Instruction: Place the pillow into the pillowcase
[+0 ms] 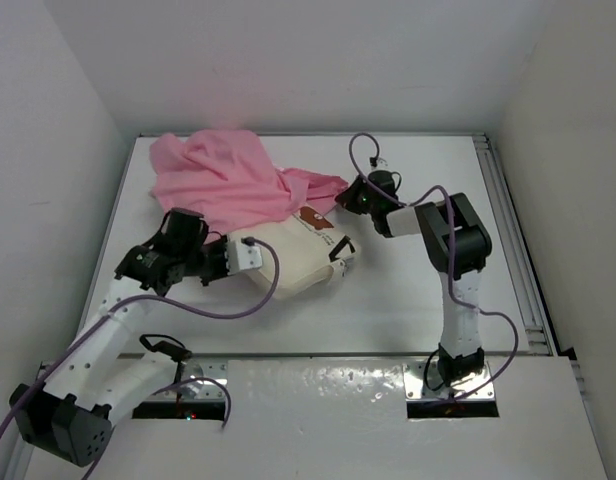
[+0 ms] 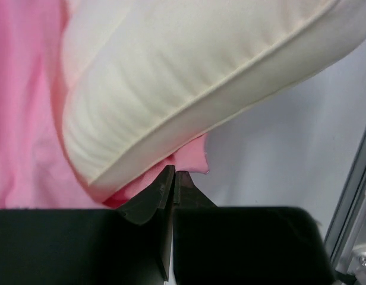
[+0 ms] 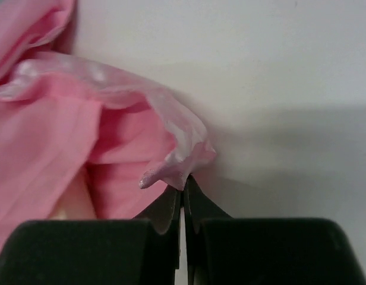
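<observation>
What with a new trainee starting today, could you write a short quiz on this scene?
1. True or false: the pillow is fully inside the pillowcase.
2. What does the right gripper pinch? A: an edge of the pillowcase. B: a corner of the pillow. C: nothing.
3. Fill in: the left gripper is shut on the ___.
Key: 1 false; 2 A; 3 pillowcase.
</observation>
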Robot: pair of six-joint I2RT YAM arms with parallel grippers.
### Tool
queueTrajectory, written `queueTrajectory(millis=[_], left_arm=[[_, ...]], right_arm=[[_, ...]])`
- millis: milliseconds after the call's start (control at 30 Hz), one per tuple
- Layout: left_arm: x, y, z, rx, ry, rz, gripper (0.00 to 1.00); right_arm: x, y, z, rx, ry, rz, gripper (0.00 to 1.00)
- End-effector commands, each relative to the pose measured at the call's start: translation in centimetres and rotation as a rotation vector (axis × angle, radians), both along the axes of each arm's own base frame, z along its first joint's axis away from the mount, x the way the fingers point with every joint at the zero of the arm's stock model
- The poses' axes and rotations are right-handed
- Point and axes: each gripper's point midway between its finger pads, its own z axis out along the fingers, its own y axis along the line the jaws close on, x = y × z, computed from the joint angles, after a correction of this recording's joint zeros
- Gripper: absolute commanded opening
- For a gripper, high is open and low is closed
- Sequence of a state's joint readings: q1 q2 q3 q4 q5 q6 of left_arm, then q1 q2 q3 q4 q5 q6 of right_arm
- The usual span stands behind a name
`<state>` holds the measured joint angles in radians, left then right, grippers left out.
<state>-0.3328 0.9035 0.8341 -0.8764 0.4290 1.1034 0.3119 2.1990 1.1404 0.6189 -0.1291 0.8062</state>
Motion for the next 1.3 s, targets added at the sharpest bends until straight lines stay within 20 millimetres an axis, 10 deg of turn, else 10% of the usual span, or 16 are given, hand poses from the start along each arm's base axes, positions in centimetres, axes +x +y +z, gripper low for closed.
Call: queueTrajectory(millis=[0,267,333,567,900,967,1100,1267], left_arm=[[2.0,-1.5,8.5,-0.208,-0.108,0.100,0.00],[7.4,-0.8,30.3,-0.627,-0.447,0.327,0.00],[7.7,-0.5,33.0,-0.693,-0.504,0.342,0.00],[7.5,1.1,37.3,-0.798,-0.626,0.394,0.00],[8.2,4.8,43.3,-0.771,-1.018,0.464,0.00],[8.2,4.7,43.3,-0.746,-1.039,0.444,0.00],[9.4,2.9,37.3,-0.700,-0.851,0.418,0.00],[9.5,2.4,25.9,-0.682,-0.481,0.560,0.00]], right_arm=[[2.7,-2.9,14.5,0.056,-0.381,-0.045,0.00],[-1.1,-8.3,32.9,0.037,-0.785,-0.091,0.00],[-2.1,-9.2,35.6,0.040,-0.834,-0.095,0.00],[-7.0,-11.0,42.7,0.027,-0.984,-0.080,0.00],[-10.2,-10.1,45.6,-0.011,-1.048,-0.040,0.00],[-10.4,-10.0,45.7,-0.010,-1.048,-0.039,0.00],[-8.6,-8.4,41.2,-0.045,-0.887,0.012,0.00],[-8.8,-2.9,30.3,-0.171,-0.562,0.245,0.50]])
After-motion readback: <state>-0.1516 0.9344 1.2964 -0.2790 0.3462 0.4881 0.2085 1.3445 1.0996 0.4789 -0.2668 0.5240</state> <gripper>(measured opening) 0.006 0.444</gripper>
